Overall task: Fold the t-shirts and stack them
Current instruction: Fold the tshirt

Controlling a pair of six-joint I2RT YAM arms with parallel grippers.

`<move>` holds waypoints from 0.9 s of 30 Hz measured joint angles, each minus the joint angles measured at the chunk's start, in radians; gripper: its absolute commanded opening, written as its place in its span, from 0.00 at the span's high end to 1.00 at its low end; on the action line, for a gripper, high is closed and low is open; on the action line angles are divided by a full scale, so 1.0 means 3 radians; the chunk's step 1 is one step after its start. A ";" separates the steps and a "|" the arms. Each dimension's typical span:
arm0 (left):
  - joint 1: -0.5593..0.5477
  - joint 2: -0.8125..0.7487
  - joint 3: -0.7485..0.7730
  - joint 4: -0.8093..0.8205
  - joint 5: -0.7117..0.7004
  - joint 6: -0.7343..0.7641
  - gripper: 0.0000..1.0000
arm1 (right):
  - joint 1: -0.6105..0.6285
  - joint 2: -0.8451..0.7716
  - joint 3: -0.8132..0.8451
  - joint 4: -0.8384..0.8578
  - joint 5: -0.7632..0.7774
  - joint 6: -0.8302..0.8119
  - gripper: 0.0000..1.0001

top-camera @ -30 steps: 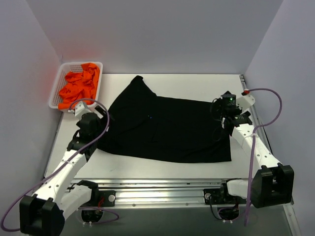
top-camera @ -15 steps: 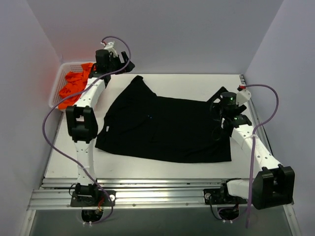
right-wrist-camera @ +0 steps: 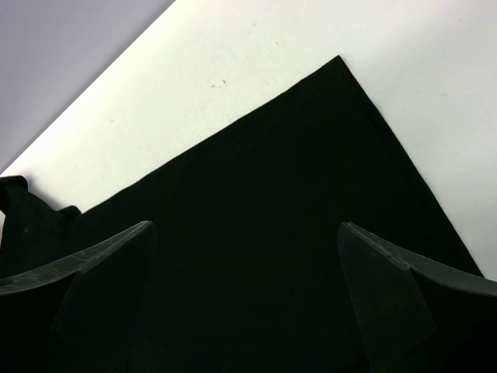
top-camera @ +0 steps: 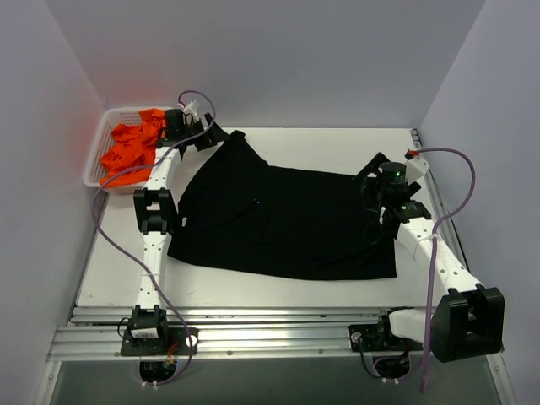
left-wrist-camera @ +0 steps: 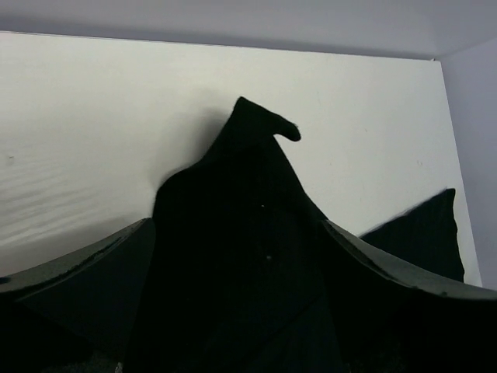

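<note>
The black t-shirt [top-camera: 287, 224] lies spread flat across the middle of the table, with a tiny light mark [top-camera: 256, 200] near its left part. Its far-left sleeve corner [top-camera: 238, 137] points toward the back wall. My left gripper [top-camera: 211, 135] is stretched to that far corner and is open. In the left wrist view the black cloth [left-wrist-camera: 241, 194] lies between and beyond the spread left gripper [left-wrist-camera: 235, 225]. My right gripper [top-camera: 369, 181] is open over the shirt's right far corner [right-wrist-camera: 338, 62]; its spread opening [right-wrist-camera: 245, 225] shows only black cloth below. Orange t-shirts [top-camera: 131, 150] lie crumpled in the basket.
The white mesh basket [top-camera: 94, 164] stands at the far left corner by the left wall. Grey walls close in the back and both sides. The arm bases and a metal rail [top-camera: 270, 333] run along the near edge.
My left arm has swung from the shirt's near-left edge up to the back by the basket, then come down to the shirt's far sleeve corner. The right arm has barely shifted.
</note>
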 measured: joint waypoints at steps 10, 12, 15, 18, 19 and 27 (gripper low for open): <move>0.0015 0.0090 0.0215 -0.0231 -0.0573 -0.0079 0.06 | 0.0000 0.0036 -0.0023 0.0037 -0.0118 0.0000 0.02; -0.0046 0.0042 0.0178 -0.0342 -0.0760 0.0094 0.04 | 0.0001 0.0034 -0.0023 0.0039 -0.0123 -0.0003 0.02; -0.0175 -0.0487 -0.0738 -0.0134 -0.0989 0.0323 0.04 | 0.0005 0.0027 -0.0023 0.0046 -0.0120 -0.0006 0.06; -0.0323 -0.1074 -0.1522 -0.0005 -0.1124 0.0427 0.00 | 0.0025 0.0014 -0.0024 0.0062 -0.0097 -0.0028 0.47; -0.0371 -0.1221 -0.1649 0.0001 -0.1167 0.0462 0.05 | 0.0025 0.0015 -0.0036 0.0099 -0.0088 -0.0028 0.64; -0.0450 -0.2312 -0.2416 0.0229 -0.1633 0.0732 0.10 | 0.0041 0.0816 0.0083 0.0376 -0.0127 0.0062 1.00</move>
